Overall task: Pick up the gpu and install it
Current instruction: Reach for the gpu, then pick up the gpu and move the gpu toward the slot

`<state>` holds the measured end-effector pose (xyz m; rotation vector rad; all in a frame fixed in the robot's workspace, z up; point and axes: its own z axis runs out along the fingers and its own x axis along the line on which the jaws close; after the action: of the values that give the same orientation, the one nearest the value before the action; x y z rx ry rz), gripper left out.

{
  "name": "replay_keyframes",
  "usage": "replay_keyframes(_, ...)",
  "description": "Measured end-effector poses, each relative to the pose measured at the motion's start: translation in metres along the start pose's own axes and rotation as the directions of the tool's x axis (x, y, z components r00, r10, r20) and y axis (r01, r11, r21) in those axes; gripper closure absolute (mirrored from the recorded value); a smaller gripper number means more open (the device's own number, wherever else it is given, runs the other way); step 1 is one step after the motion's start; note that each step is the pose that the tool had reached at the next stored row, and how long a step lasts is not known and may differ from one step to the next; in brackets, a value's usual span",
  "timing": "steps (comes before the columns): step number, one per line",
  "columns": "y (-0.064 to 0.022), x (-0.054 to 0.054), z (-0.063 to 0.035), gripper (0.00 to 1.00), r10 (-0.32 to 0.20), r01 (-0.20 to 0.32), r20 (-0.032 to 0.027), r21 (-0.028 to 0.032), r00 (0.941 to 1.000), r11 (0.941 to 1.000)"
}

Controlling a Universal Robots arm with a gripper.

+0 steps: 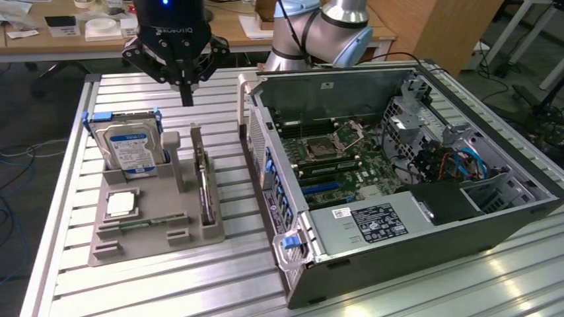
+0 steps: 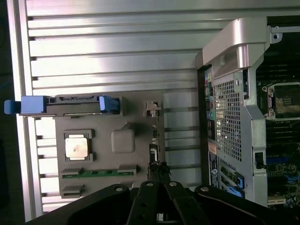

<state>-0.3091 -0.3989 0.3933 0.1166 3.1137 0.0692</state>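
Table [image 1: 176, 290]: ribbed aluminium, smooth and bright.
Holder [image 1: 141, 249]: matt grey plastic.
Computer case [image 1: 423, 257]: dark sheet metal, perforated rear panel.
Hand [image 1: 187, 99]: black, faintly glossy.
Drive bracket [image 1: 88, 123]: blue plastic.

My tool [image 1: 186, 98] is matte black, its linkages pinned with silver screws [image 2: 149, 184], white lettering [image 1: 174, 30] across its body. Just above the tool glows a blue light [image 1: 165, 2]; my arm [image 1: 304, 33] beyond it is silver with blue joint caps.

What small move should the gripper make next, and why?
Probably open the gripper where it is. It hangs shut above the gpu, which stands on edge in the grey holder, untouched. In the wrist view it lines up with the card's top edge, so while shut it could not straddle the card.
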Motion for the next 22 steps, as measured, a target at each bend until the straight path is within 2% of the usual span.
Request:
replay_keyframes(9, 0.0000, 0.0000, 0.0000, 0.89, 0.000, 0.000, 0.0000, 0.0000, 1.0000, 1.0000)
replay_keyframes(11, 0.0000, 0.0000, 0.0000, 0.76, 0.000, 0.000, 0.0000, 0.0000, 1.0000, 1.0000)
replay_keyframes(14, 0.0000, 0.0000, 0.0000, 0.71, 0.000, 0.000, 0.0000, 0.0000, 1.0000, 1.0000)
replay_keyframes(15, 0.0000, 0.0000, 0.0000, 0.59, 0.000, 0.000, 0.0000, 0.0000, 1.0000, 1.0000)
replay_keyframes(17, 0.0000, 0.0000, 0.0000, 0.59, 0.000, 0.000, 0.0000, 0.0000, 1.0000, 1.0000)
replay_keyframes(22, 0.0000, 0.0001, 0.0002, 0.30, 0.000, 0.000, 0.0002, -0.0001, 1.0000, 1.0000)
